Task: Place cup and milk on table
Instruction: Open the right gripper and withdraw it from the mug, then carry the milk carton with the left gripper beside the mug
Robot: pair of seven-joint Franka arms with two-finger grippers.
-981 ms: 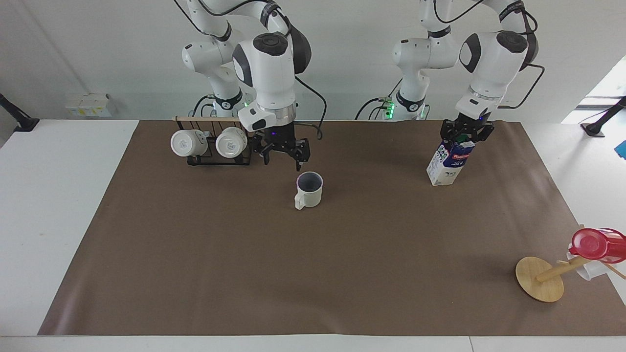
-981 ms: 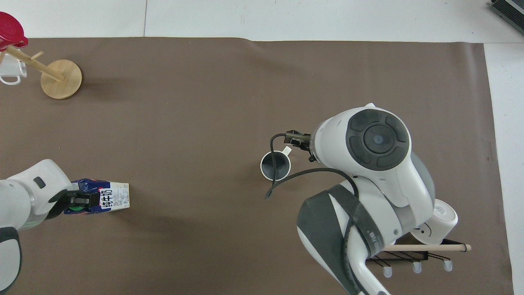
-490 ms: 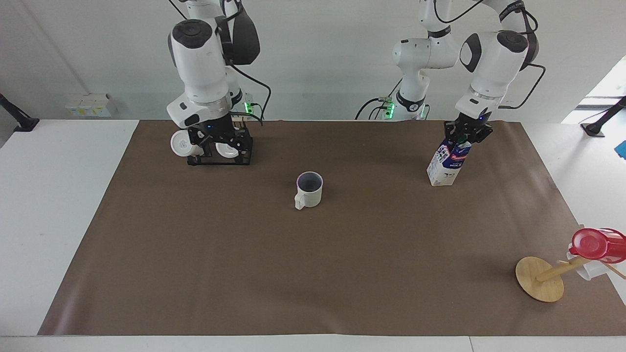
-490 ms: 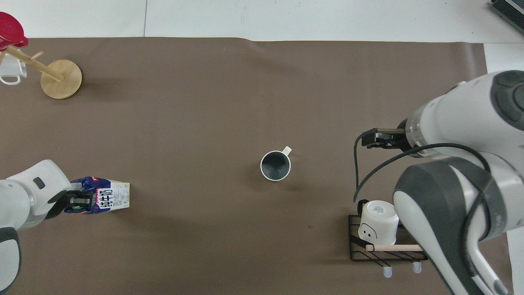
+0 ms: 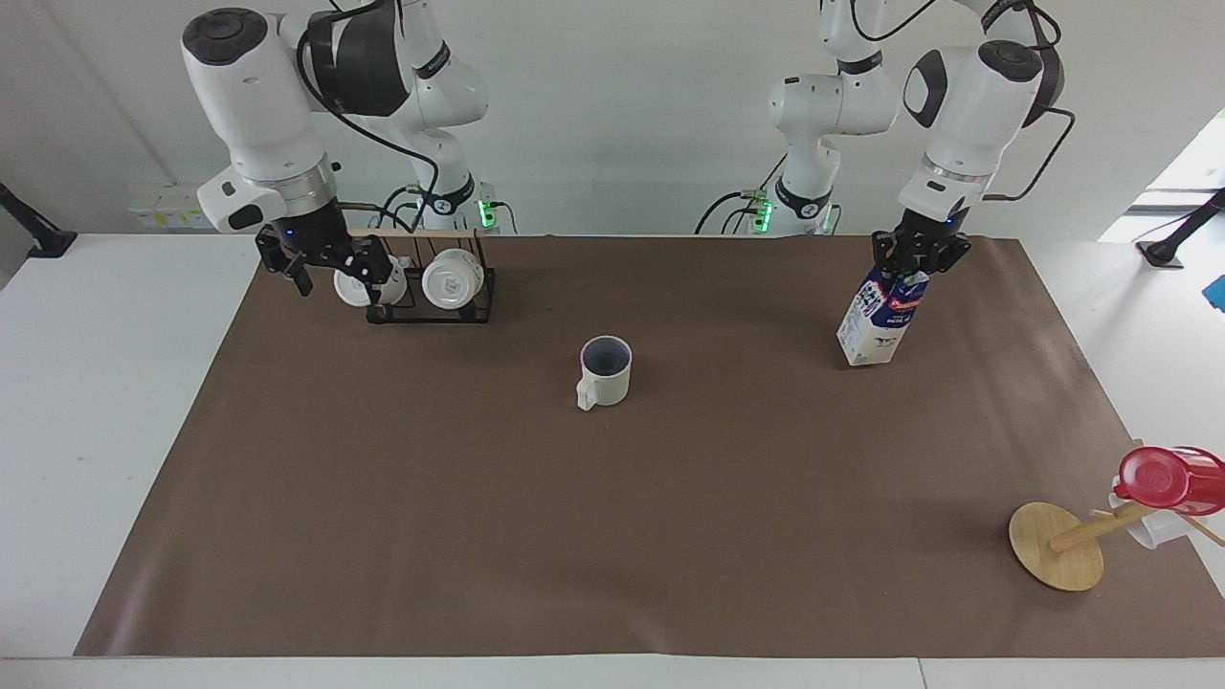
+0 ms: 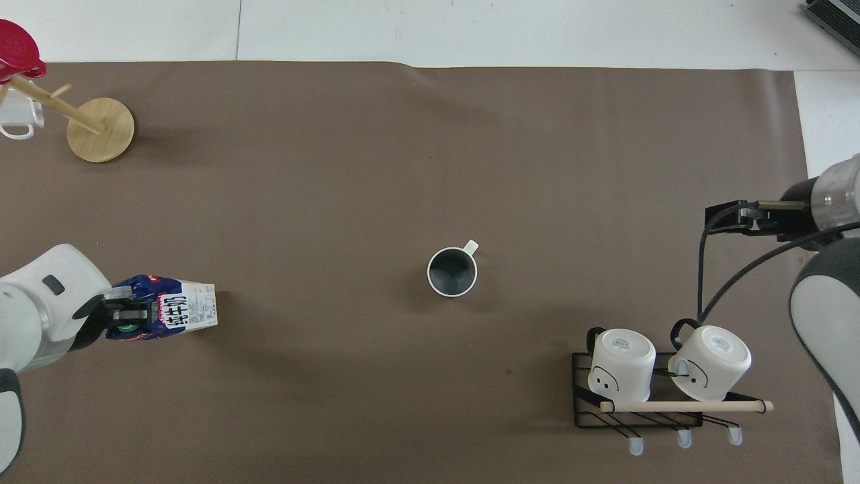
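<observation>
The cup (image 5: 606, 370) stands upright on the brown sheet of the table (image 5: 383, 498), near its middle, with the mouth up and the loop handle pointing away from the robots. This cup is the landmark for all other places. The milk (image 5: 879, 319) is well apart from the cup, toward the left arm's end of the table and slightly nearer to the robots; its base rests on the sheet, and its long axis is nearly vertical, with the top leaning a little toward the robots. The left gripper (image 5: 917, 256) is clenched on the top of the milk, at the green cap. The right gripper (image 5: 321, 263) hangs with its fingers spread and holds nothing; it is well apart from the cup, over the sheet's edge at the right arm's end, beside the black rack (image 5: 429, 306) with two white mugs (image 5: 453, 278).
</observation>
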